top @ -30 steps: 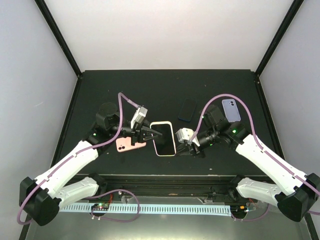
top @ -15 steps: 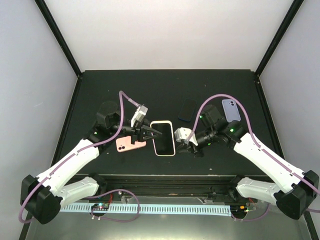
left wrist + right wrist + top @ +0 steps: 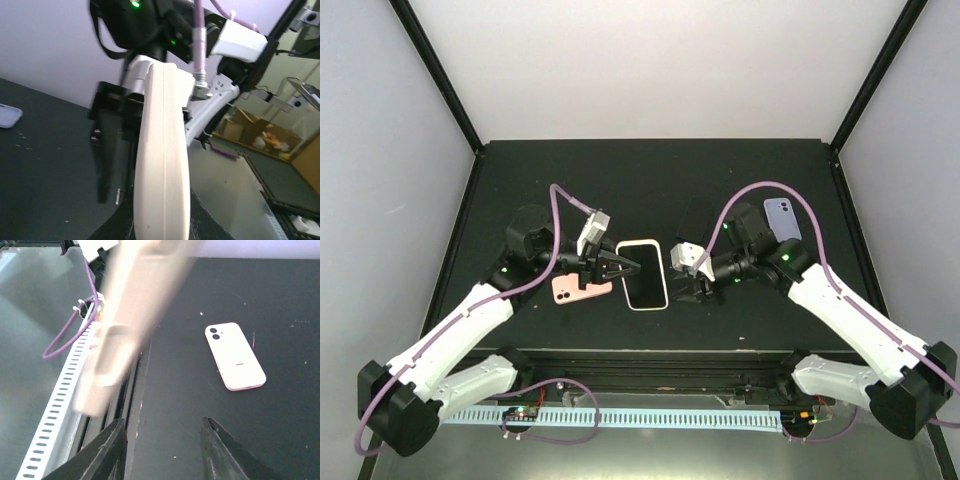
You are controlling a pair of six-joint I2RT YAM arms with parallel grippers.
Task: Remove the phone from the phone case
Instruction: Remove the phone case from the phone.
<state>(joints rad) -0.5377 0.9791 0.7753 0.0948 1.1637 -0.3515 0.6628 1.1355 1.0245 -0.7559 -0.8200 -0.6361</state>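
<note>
The phone, black screen up, sits in its cream case near the table's front middle. My left gripper is shut on the case's left edge. In the left wrist view the case's cream edge fills the centre, with my gripper clamped on it at the bottom. My right gripper is open and empty, just right of the case and apart from it. In the right wrist view its fingers spread over bare table, and the case is a blur at upper left.
A pink phone lies face down under my left arm; it also shows in the right wrist view. A lilac phone lies at the back right, and a dark phone lies behind my right wrist. The table's front edge is close.
Both grippers and the cased phone have shifted slightly left and toward the back. My right gripper has drawn off from the case's right edge.
</note>
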